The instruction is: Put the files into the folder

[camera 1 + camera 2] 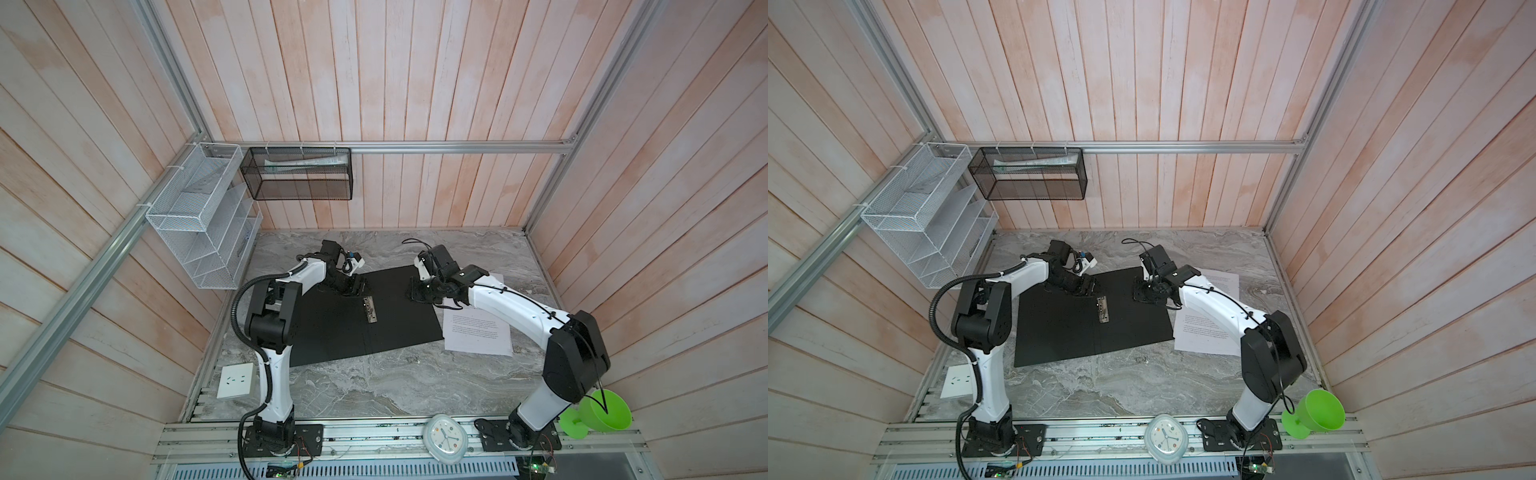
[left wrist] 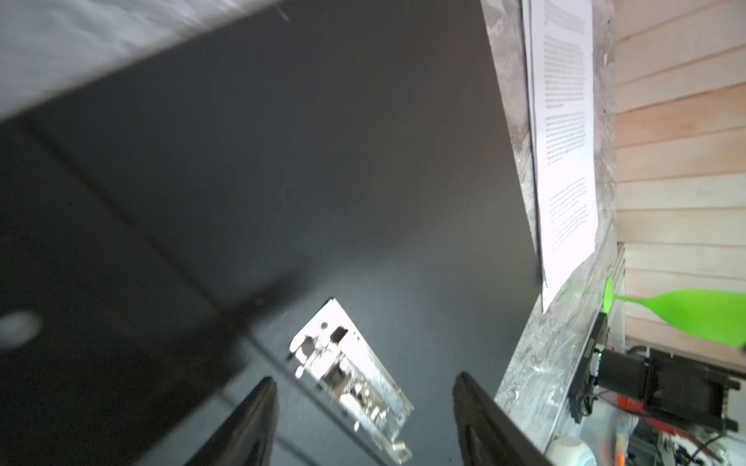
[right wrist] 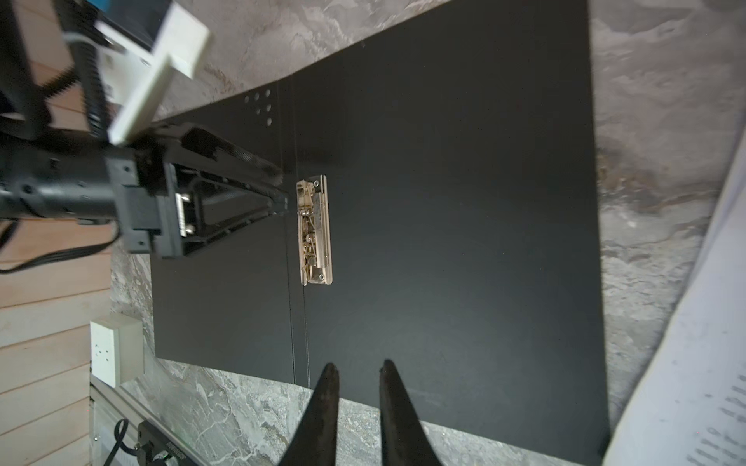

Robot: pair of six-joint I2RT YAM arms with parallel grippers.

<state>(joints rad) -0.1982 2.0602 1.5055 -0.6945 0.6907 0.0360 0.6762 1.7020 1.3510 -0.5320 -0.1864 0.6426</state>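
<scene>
Currently, folder [image 1: 332, 332]: is lying open and flat on the counter [image 1: 395, 382], black inside facing up, in both top views.
Clip [image 1: 370, 309]: is sitting on the folder just beside the spine crease, toward the right half.
Files [image 1: 478, 336]: are lying printed side up on the counter along the folder's right edge; whether they are only touching it or slightly tucked under it, I cannot tell.
Left gripper [image 2: 364, 377]: is hanging over the folder with its jaws standing wide apart and gripping nothing. Its tips are sitting just beside the far end of the clip; whether they are touching the folder, I cannot tell.
Right gripper [image 3: 358, 363]: is hanging over the folder's far right part, with the files lying off to its right. Its jaws are standing only narrowly parted, with nothing between them.
</scene>
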